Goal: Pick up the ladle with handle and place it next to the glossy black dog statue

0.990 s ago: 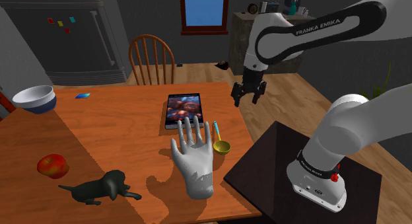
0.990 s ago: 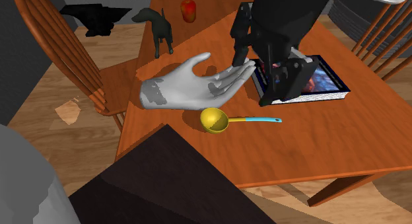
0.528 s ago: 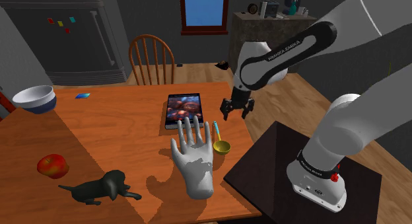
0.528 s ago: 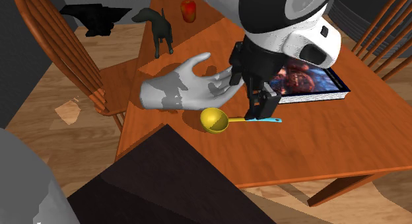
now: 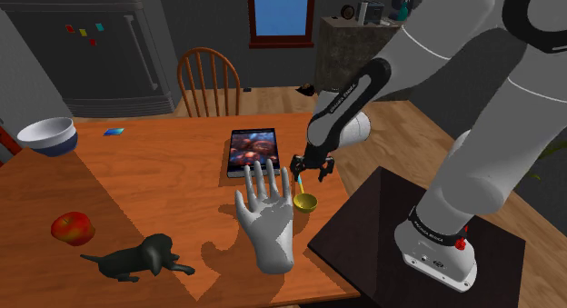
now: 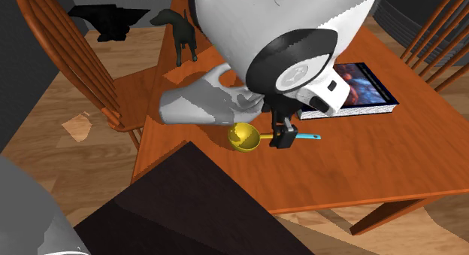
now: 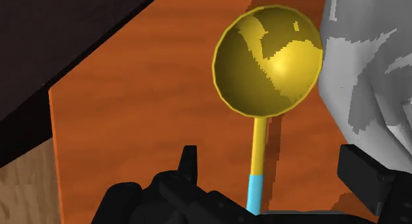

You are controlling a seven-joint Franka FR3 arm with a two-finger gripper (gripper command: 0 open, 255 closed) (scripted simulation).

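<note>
On the shoulder view's left, the black dog statue lies near the desk's front edge, and the bare wood around it looks like the place to put the ladle down. Right of it stands a grey model hand, palm up. Just beside that hand's far side lies the ladle, its yellow bowl close to the desk's edge and its thin handle, blue at the end, pointing away from the stand.

The gripper hovers low over that handle. In the wrist view its fingers stand wide apart with the handle running between them, touching neither, so nothing is held.

The step in hand is the grasp. It would go best as a straight descent, keeping the handle centred and closing across the yellow stem near the blue end. The finger on the grey hand's side has little room and could clip it. The ladle should then rise clear of the grey hand before travelling toward the dog.
</note>
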